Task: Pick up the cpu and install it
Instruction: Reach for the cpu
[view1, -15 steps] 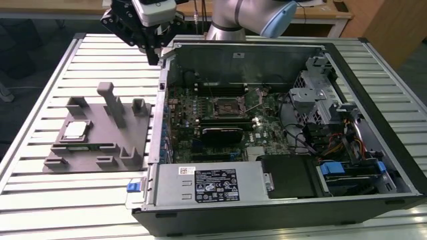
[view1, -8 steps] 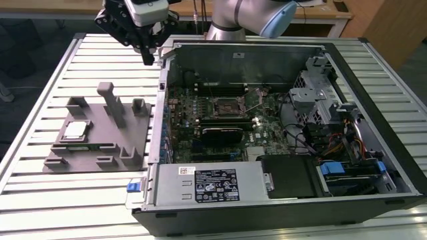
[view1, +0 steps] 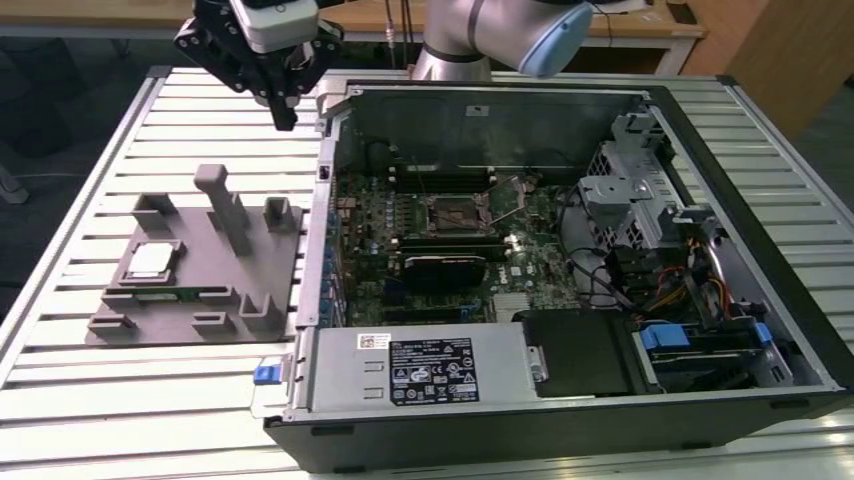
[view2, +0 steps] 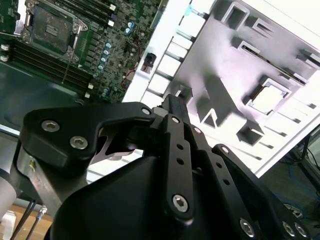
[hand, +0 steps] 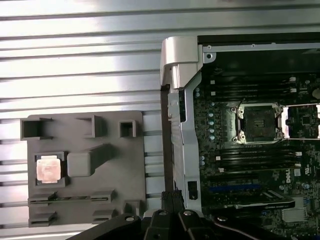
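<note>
Cpu (view1: 150, 259) (hand: 49, 169) untouched, flat in a square pocket of the grey holder tray (view1: 267, 275), well apart from the gripper (view1: 284, 122) and lower than it.

Arm (view1: 501, 30) raised over the slatted table (view1: 200, 110), wrist turned down. Gripper hanging vertical just outside a corner of the open computer case (view1: 561, 425). Fingers pressed together, gripping nothing.

Pale silver lid on the cpu, thin darker rim, faintly pinkish in the first wrist view.

Case wall standing between gripper and motherboard (view1: 387, 215). Processor socket (view1: 461, 212) on the case side of the gripper, load frame swung open. Tray on the opposite side. Upright post (view1: 220, 205) on the tray, nearer the gripper than the cpu.
</note>
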